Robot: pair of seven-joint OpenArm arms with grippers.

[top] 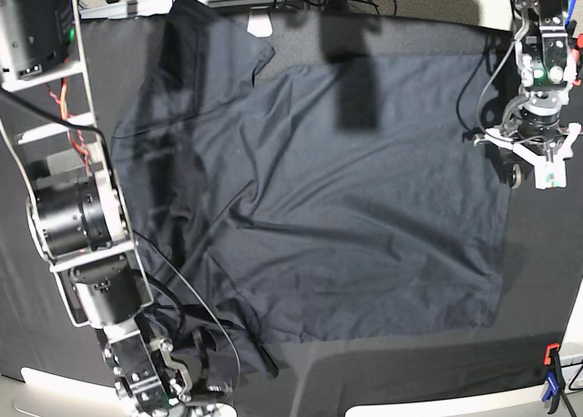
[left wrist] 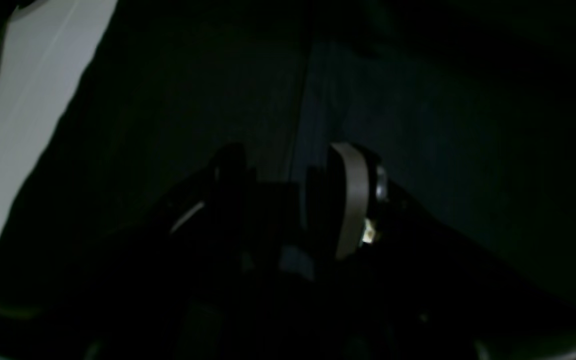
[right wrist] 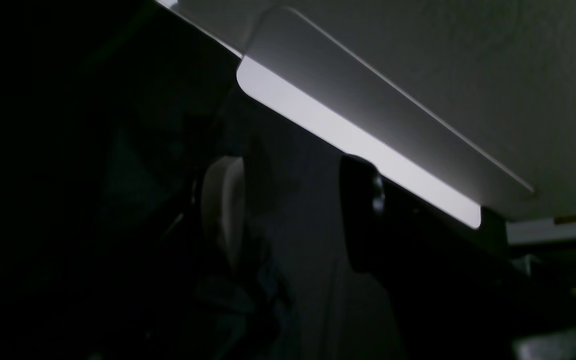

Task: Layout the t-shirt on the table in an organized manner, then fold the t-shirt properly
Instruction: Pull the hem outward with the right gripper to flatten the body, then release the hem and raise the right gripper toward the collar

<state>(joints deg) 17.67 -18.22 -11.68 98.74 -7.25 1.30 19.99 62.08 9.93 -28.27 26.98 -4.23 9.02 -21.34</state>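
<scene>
Mostly flat on table (top: 383,371): shirt (top: 346,198), thin, limp, slippery. Best pinched at hem corners or sleeve. Left gripper (top: 537,153) spread beside hem, empty. Right gripper (top: 187,381) wide by bunched sleeve, probably holding nothing.

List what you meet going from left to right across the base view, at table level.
The arm carrying the right wrist camera → the t-shirt, spread over the black table → the left gripper at the shirt's right edge → the red and blue clamp at the table's corner.
</scene>
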